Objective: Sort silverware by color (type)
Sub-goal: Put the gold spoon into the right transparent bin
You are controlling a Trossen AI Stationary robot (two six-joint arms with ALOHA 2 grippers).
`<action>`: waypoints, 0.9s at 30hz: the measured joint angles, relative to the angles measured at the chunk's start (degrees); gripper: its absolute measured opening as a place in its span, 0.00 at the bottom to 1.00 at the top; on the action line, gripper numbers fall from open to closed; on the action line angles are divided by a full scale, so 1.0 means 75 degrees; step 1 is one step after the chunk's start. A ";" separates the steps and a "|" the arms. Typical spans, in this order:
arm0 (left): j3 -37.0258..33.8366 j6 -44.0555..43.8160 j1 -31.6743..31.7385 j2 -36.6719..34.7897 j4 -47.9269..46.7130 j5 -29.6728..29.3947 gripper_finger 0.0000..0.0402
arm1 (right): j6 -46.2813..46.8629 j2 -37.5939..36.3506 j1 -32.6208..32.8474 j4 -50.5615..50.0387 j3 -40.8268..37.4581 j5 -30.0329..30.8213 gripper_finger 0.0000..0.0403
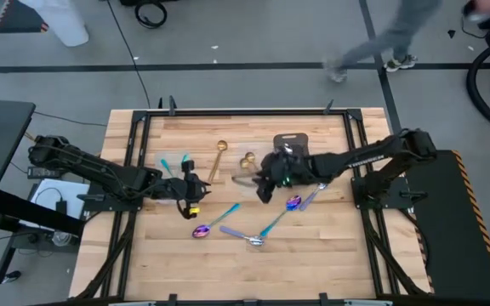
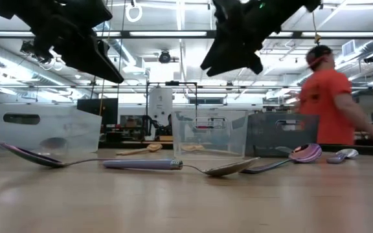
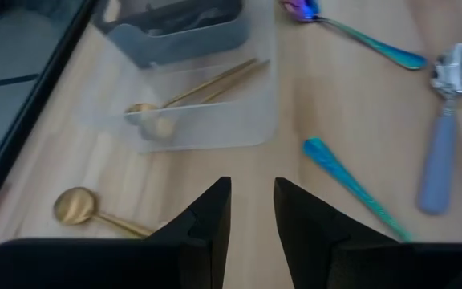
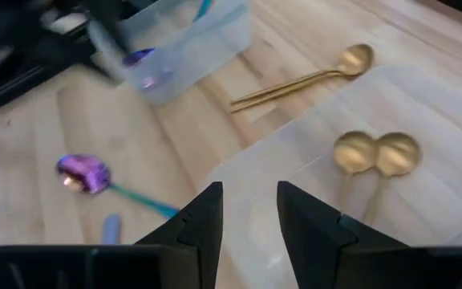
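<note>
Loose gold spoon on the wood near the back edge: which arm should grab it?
Probably left. The left gripper is open with the loose gold spoon just ahead beside it. The right gripper, also open, hangs over the clear container holding two gold spoons, farther off.

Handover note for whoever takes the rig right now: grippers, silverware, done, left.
Left gripper: open, empty, above the table near the loose gold spoon.
Right gripper: open, empty, over the clear container.
Done: two gold spoons lie in that container.
Left: one gold spoon outside it, plus purple spoons and two silver spoons loose on the table.
</note>
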 joint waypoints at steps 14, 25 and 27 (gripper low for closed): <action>0.0002 -0.1248 0.1280 0.0139 0.0300 -0.0048 0.26 | 0.0854 0.0628 0.1886 0.2003 -0.1037 0.3048 0.32; 0.0425 -0.1572 0.1924 0.1364 0.0321 0.0249 0.26 | 0.0838 0.0962 0.2017 0.2654 -0.1372 0.3742 0.32; 0.0523 -0.1594 0.2005 0.1612 0.0322 0.0245 0.26 | 0.0839 0.1012 0.2055 0.2704 -0.1372 0.3711 0.32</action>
